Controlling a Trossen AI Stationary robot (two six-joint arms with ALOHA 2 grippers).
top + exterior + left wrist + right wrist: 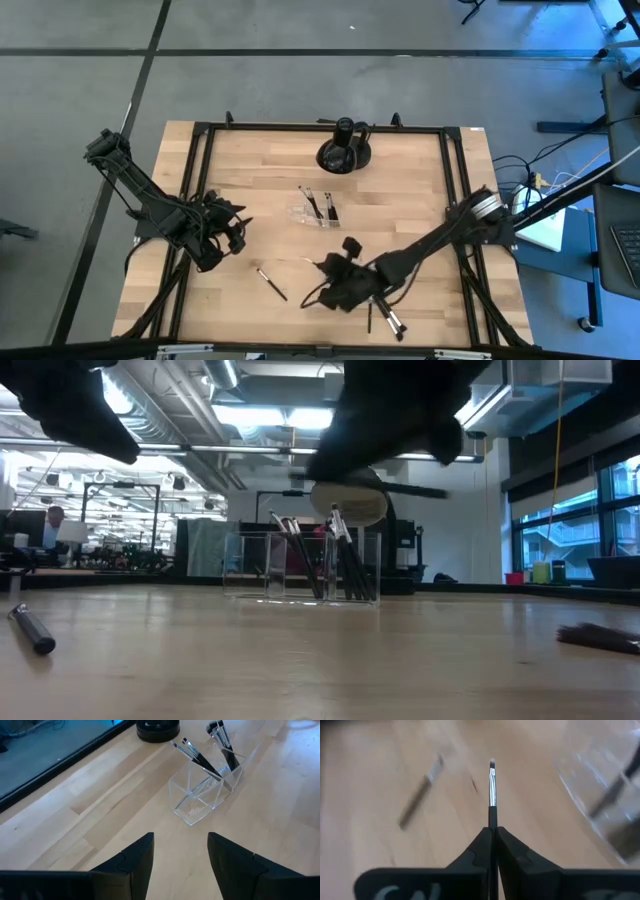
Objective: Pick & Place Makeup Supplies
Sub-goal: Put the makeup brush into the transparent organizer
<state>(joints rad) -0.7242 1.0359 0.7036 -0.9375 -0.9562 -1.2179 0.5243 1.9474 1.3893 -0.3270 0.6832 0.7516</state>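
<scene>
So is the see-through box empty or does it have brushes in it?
Not empty. The clear organiser holds several dark-handled brushes leaning up out of it.

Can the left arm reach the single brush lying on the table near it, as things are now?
Probably yes. The left gripper is open and holds nothing, and the loose brush lies on bare wood just beside it, with nothing between them. The right gripper, shut on another brush, is off to the side.
</scene>
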